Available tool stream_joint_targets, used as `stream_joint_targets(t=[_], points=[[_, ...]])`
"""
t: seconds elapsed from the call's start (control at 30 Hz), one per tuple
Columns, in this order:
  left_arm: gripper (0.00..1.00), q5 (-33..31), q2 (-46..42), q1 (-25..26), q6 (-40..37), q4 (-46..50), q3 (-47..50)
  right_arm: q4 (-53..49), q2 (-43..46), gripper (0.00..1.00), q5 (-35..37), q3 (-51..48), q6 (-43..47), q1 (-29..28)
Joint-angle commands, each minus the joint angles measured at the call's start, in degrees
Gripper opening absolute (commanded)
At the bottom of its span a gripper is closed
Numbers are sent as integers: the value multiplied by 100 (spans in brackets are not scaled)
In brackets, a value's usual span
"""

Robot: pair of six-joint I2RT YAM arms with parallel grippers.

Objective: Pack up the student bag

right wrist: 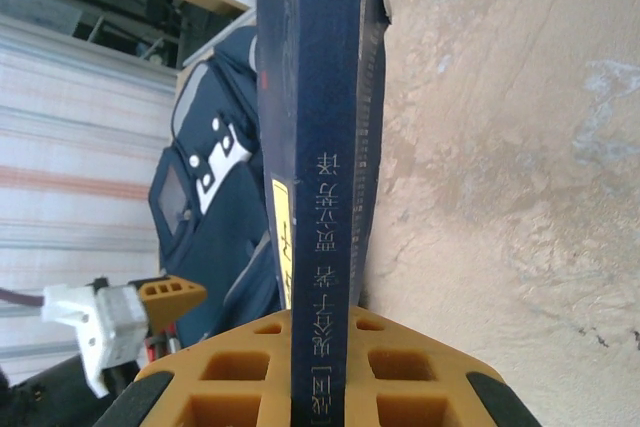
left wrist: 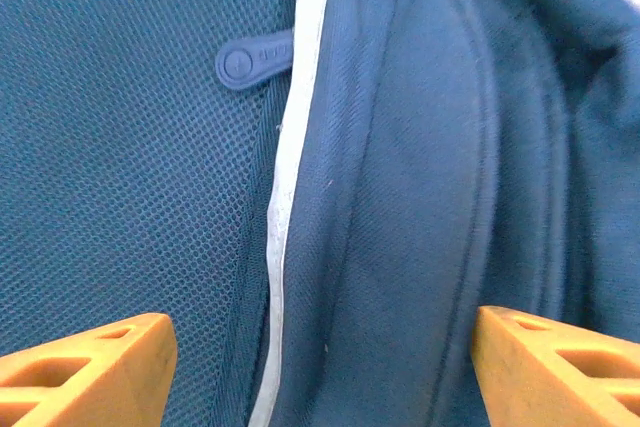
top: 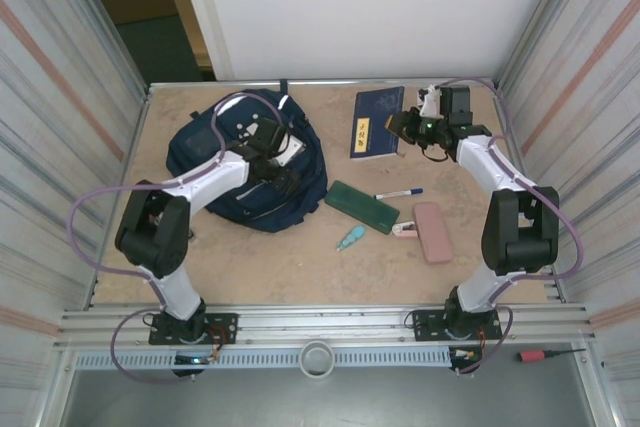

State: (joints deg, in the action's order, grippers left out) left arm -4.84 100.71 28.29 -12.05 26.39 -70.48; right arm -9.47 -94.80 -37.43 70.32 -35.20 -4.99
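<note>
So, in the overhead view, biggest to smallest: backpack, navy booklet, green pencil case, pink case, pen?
Backpack, then navy booklet; green pencil case and pink case look about alike; pen smallest.

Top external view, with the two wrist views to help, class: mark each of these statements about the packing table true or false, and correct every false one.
1. The right end effector is clamped on the navy booklet. True.
2. The left end effector is gripping the zip pull. False: its fingers stand apart over the backpack fabric, and the pull lies beyond them, untouched.
3. The green pencil case is inside the backpack. False: it lies on the table, to the right of the backpack.
4. A pen lies on the table beside the pencil case. True.
</note>
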Motion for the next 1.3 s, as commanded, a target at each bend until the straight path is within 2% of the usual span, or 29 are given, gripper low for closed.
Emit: stream_joint_targets(t=[0.0,0.1,0.17,0.2,0.4,0.47,0.57,0.67,0.73,0.83,1.1,1.27], points=[[77,-334,255,61,-280,316,-255,51,154,0,-116,-114,-66,-27],[76,-573,497,95,-279,314,-388,42,145,0,-149,-124,-75,-65],[69,-693,598,121,-264,336,-480,-5,156,0,-143,-100,-51,-110],[63,-687,608,124,-241,330,-508,-31,176,0,-140,-86,-33,-131],[11,-299,100,103,-103,28,-425,-256,457,0,-121,-121,38,-220],[2,-38,-220,-20,31,-58,-384,-315,605,0,-153,-211,19,-274],[0,658,-778,-431,381,-200,-320,-171,817,0,-387,-434,-233,-464],[0,1738,-1242,-995,840,-530,-207,174,936,0,-499,-682,-640,-811],[0,2534,-1426,-1382,1228,-752,-212,401,875,0,-476,-737,-894,-1145],[0,3333,-1514,-1836,1629,-980,-292,817,609,0,-401,-690,-1278,-1646],[0,4159,-1442,-2196,1683,-848,-701,1279,-762,0,-240,394,-1744,-2599],[0,4389,-1432,-2266,1638,-829,-739,1267,-1860,0,-64,1469,-1908,-2863]])
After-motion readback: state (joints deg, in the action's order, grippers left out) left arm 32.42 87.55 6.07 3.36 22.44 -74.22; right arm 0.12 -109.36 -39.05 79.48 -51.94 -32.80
